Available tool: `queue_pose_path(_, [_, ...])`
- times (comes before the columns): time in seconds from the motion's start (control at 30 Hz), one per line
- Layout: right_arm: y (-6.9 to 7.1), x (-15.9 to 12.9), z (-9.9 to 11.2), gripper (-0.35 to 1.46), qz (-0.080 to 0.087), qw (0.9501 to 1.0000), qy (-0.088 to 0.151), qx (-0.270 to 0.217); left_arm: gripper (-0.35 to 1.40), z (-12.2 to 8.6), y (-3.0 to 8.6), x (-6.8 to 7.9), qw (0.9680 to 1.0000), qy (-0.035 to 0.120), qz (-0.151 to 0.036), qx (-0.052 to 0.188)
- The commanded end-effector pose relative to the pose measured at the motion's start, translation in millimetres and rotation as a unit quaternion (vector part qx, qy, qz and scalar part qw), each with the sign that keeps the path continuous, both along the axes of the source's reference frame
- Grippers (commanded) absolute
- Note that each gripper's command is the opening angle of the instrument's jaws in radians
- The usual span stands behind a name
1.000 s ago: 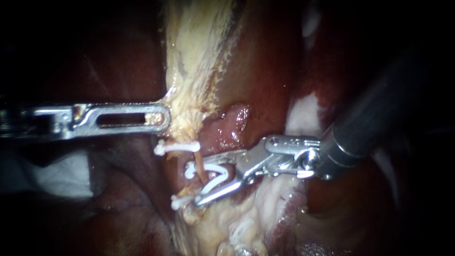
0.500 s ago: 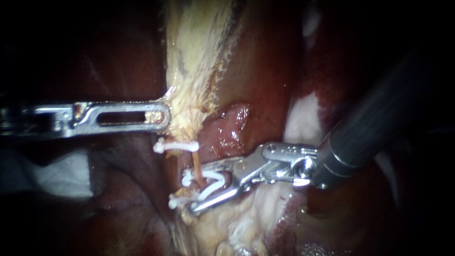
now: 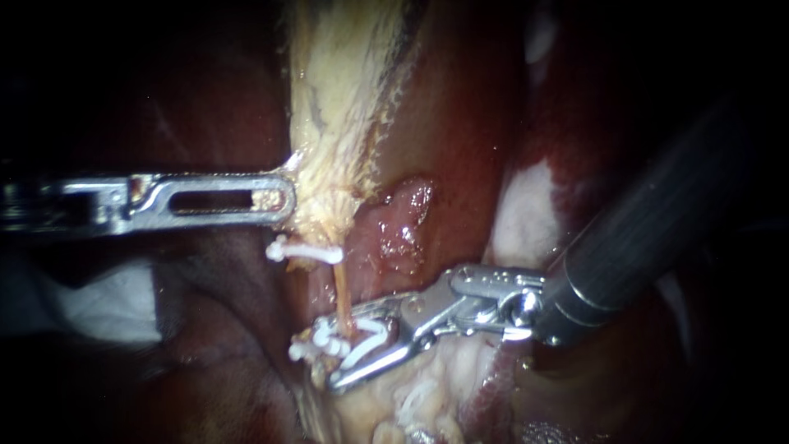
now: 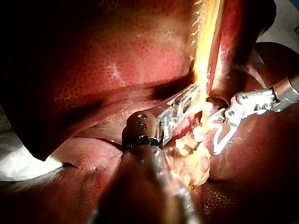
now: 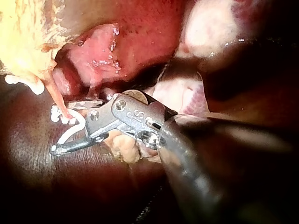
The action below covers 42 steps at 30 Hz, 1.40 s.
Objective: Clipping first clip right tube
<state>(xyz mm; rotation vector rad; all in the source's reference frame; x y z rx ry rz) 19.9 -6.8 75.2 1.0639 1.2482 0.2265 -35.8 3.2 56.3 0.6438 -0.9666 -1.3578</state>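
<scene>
A thin orange tube (image 3: 339, 288) runs down from the pale yellow gallbladder tissue (image 3: 337, 99). My left instrument (image 3: 283, 197) comes in level, its jaws shut on the edge of that tissue, also seen in the left wrist view (image 4: 187, 105). My right instrument (image 3: 343, 344) holds a white clip (image 3: 370, 333) between its jaws, which straddle the tube low down. A closed white clip (image 3: 304, 251) sits higher on the tube, and another (image 3: 300, 352) lies just beside the jaw tips. The right wrist view shows the right instrument (image 5: 60, 127), the clip (image 5: 74, 128) and the tube (image 5: 55, 95).
Dark red liver (image 3: 444, 123) lies behind and to the right. Pink raw tissue (image 3: 403, 222) sits just right of the tube. Pale fatty tissue (image 3: 427, 386) lies under the right instrument. White gauze (image 3: 107, 304) shows at the lower left.
My right instrument has slid down and left along the tube, and its jaws have narrowed. Its clip now lies against the lowest clip. The left instrument has held still.
</scene>
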Motion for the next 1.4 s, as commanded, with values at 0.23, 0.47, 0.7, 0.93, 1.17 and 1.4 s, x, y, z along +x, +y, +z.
queue_pose_path(0.23, [0.3,-0.1,0.3,0.5,0.0,1.0,-0.005,0.007,-0.35,0.0,0.0,0.0,1.0,0.0,0.0,0.0])
queue_pose_path(0.47, [0.7,-0.3,0.8,0.35,-0.002,0.9996,-0.013,0.023,-0.35,0.0,0.0,0.0,1.0,0.0,0.0,0.0])
queue_pose_path(0.7, [1.6,-1.1,1.6,-0.35,-0.001,0.9996,-0.013,0.023,-0.35,0.0,0.0,0.0,1.0,0.0,0.0,0.0])
queue_pose_path(0.93, [1.5,-1.2,1.5,-0.35,-0.007,0.9996,-0.022,0.018,-0.35,0.0,0.0,-0.1,1.0,0.0,0.0,0.0])
queue_pose_path(1.17, [1.4,-1.2,1.4,-0.35,-0.007,0.9996,-0.022,0.018,-0.35,0.0,0.0,-0.1,1.0,0.0,0.0,0.0])
queue_pose_path(1.4, [1.4,-1.2,1.4,-0.35,-0.008,0.9996,-0.022,0.018,-0.35,0.0,0.0,-0.1,1.0,0.0,0.0,0.0])
